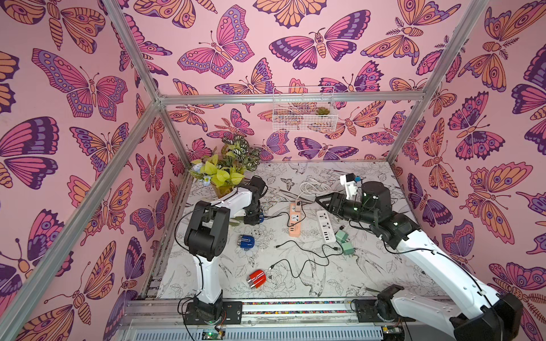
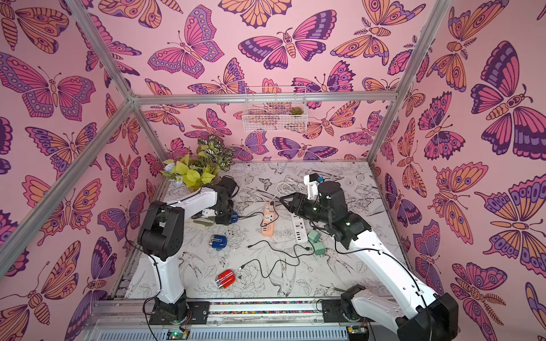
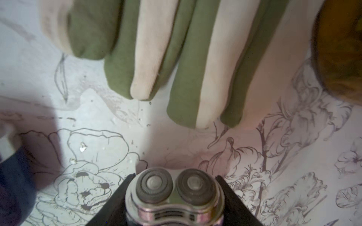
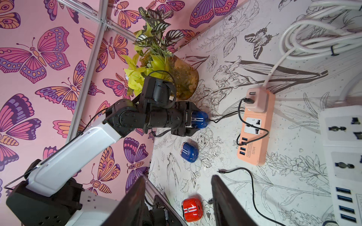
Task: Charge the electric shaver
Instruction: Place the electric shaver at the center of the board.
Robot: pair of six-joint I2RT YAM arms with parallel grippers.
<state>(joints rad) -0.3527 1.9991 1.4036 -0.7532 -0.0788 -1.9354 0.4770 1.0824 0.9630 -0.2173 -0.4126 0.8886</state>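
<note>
My left gripper (image 1: 256,218) is shut on a blue electric shaver (image 4: 198,119), low over the table by the plant pot. In the left wrist view the shaver's two round heads (image 3: 174,187) sit between the black jaws. A black cable (image 4: 223,117) runs from the shaver's free end toward the peach power strip (image 4: 254,133), where a black plug (image 4: 248,100) sits in a pink adapter. My right gripper (image 4: 178,176) hangs open and empty above the strips, seen in both top views (image 1: 317,200) (image 2: 282,198).
A second blue shaver (image 1: 245,242) and a red one (image 1: 257,278) lie loose on the table. A white power strip (image 1: 326,226), two green adapters (image 1: 345,242) and loose black cables (image 1: 304,251) lie right of centre. A green-and-cream glove (image 3: 176,58) lies by the potted plant (image 1: 227,168).
</note>
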